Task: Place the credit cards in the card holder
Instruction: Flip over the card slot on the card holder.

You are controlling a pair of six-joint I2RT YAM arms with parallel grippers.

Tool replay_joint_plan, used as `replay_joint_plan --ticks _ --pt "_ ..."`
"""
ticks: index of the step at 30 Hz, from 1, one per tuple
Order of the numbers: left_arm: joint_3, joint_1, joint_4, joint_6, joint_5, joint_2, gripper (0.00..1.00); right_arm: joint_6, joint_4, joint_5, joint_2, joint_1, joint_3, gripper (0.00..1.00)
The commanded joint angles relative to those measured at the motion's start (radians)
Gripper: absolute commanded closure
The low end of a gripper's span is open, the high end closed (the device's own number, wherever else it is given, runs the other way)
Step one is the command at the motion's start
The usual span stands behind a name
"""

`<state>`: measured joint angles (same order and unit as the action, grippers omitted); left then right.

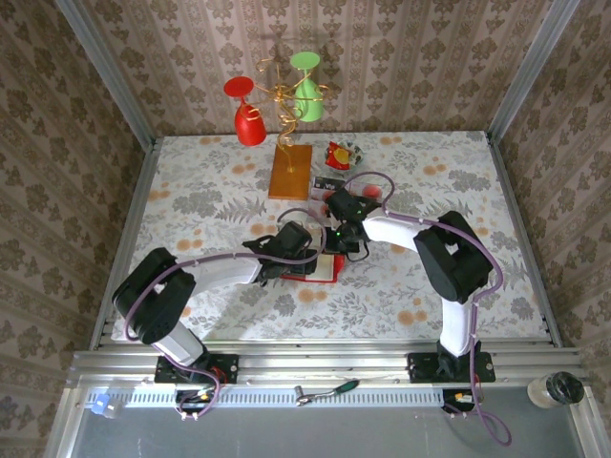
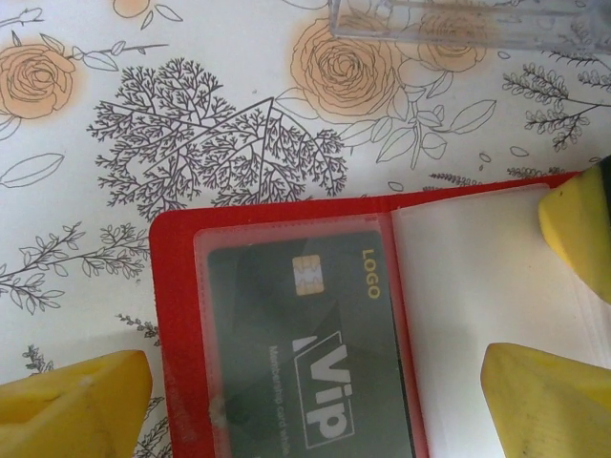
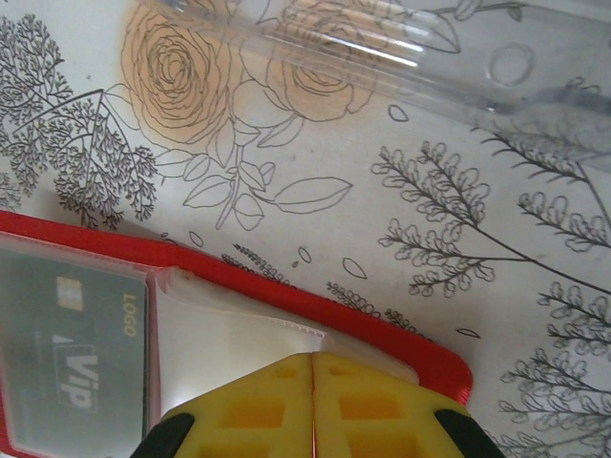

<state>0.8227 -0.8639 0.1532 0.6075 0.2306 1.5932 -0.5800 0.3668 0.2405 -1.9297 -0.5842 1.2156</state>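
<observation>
card holder (image 2: 177,315) | between spread left claw (image 2: 305,401) fingers | right claw (image 3: 312,401) closed above

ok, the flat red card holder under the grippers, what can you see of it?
The flat bright-red card holder lies open on the floral tablecloth, mid-table between the arms. Inside are clear plastic pockets: one holds a dark grey card with a gold chip, printed LOGO and Vip; the next pocket looks empty and whitish. The shut right gripper sits on that empty pocket, apparently touching it; the open left gripper hovers over the card pocket, contact unclear.
</observation>
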Motion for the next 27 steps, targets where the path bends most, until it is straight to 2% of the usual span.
replay_joint_plan --ticks 1,27 --pt "-0.019 -0.007 -0.028 -0.019 -0.008 0.010 0.09 -0.021 -0.002 0.019 -0.040 -0.014 0.005 0.90" --pt "-0.083 -0.019 -0.082 -0.012 -0.002 0.032 0.12 -0.060 -0.047 0.048 -0.053 -0.024 -0.017 0.90"
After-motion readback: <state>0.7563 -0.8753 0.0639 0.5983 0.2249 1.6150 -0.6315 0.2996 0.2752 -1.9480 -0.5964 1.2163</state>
